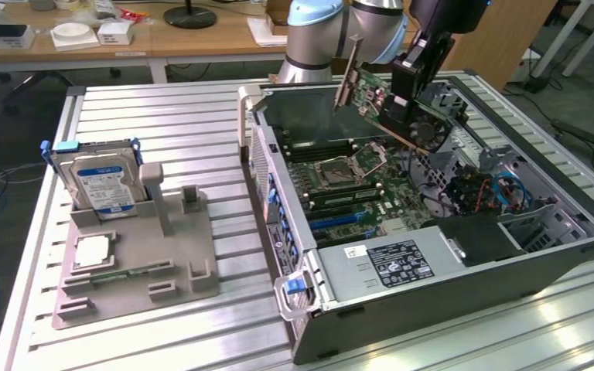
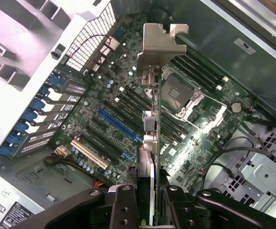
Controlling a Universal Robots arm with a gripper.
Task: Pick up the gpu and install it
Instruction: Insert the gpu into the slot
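1. Table (image 1: 173,116): a slatted metal surface carries all the equipment. All clock positions below are read on the exterior view.

2. Computer case (image 1: 452,278): it lies on its side with the panel off, occupying the table from 12 o'clock round to 5 o'clock. A labelled power supply (image 1: 395,263) sits at the case's 6 o'clock end.

3. Robot arm (image 1: 318,31): it stands at 12 o'clock of the case and reaches down over the open interior.

4. Motherboard (image 1: 370,193): it is exposed on the case floor. The CPU socket (image 1: 336,171) lies near its centre, and the wrist view shows a blue expansion slot (image 2: 116,125) among the black ones.

5. Grey fixture (image 1: 142,270): it rests at 9 o'clock of the case, well apart from it. A hard drive (image 1: 101,182) stands upright in the fixture's 12 o'clock pocket, and a narrow green memory stick (image 1: 121,272) lies flat near its middle.

6. Gpu (image 1: 374,100): it is held in the air above the motherboard's 12 o'clock portion, tilted and not seated in any slot. Its silver end bracket (image 1: 351,69) points toward 11 o'clock. In the wrist view the gpu (image 2: 152,143) appears edge-on over the board, between the slots and the CPU socket.

7. Gripper (image 1: 413,85): its fingers (image 2: 126,205) pinch the gpu from both faces around the middle of the card.
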